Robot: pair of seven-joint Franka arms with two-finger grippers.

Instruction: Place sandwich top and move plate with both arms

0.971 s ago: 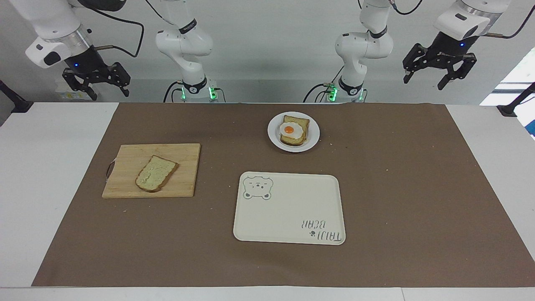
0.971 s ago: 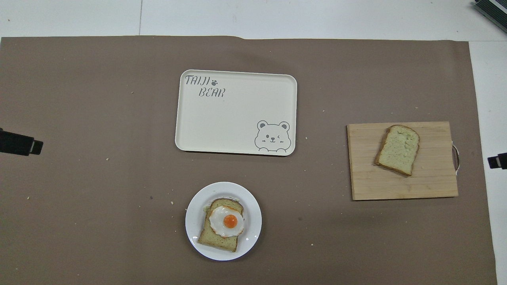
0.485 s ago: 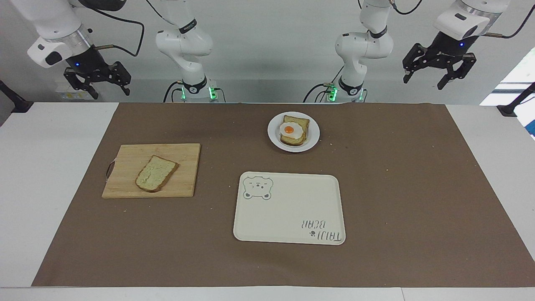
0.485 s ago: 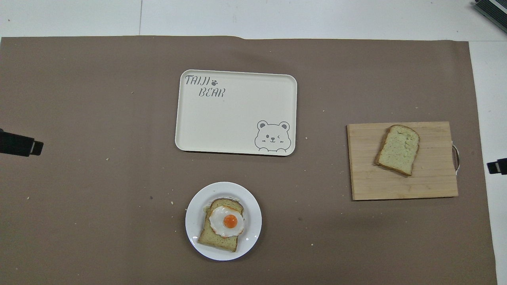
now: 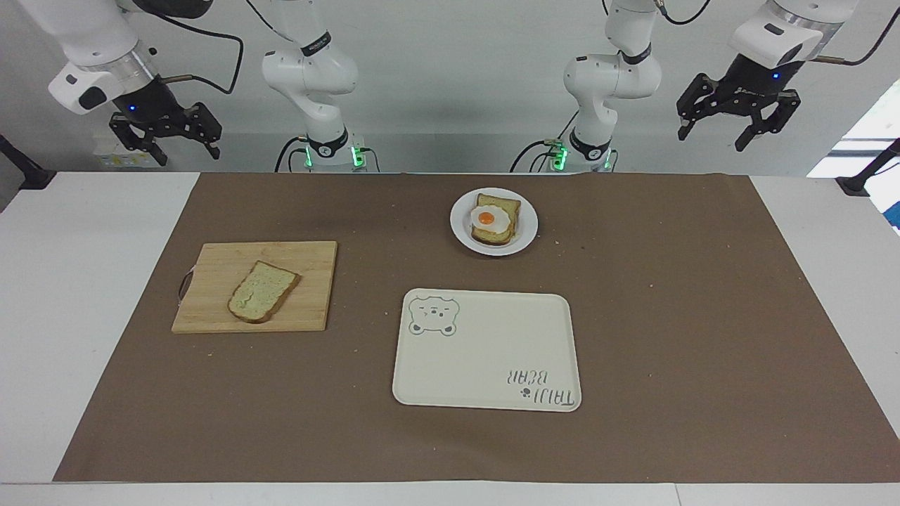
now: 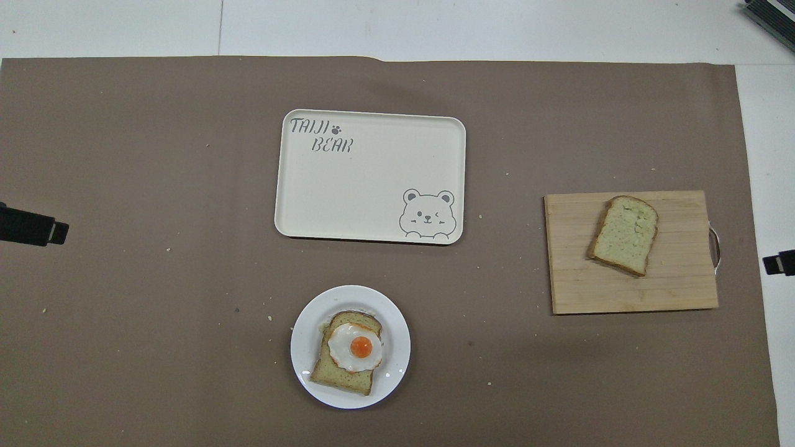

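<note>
Comparing with a second ago, only the right gripper [image 5: 166, 135] has moved: it has drifted slightly toward the table's middle while held high above the robots' edge at the right arm's end, jaws spread and empty. The left gripper [image 5: 738, 121] waits high at the left arm's end, jaws also spread and empty, essentially unmoved. Nearest the robots on the brown mat [image 5: 668, 316] sits the plate [image 5: 460, 232], carrying toast [image 5: 508, 205] topped with a fried egg [image 5: 489, 218]; nothing on it has shifted. Farther out, toward the right arm's end, the sandwich top [image 5: 262, 291] lies flat on the cutting board [image 5: 218, 309], untouched. Farther from the robots than the plate lies the tray [image 5: 485, 358], bare. Judgement: the task is at its start. The right arm's small motion suggests the opening of a reach toward the bread, which lies flat. No grasp has been made, the egg is uncovered, and the plate has not been moved.
</note>
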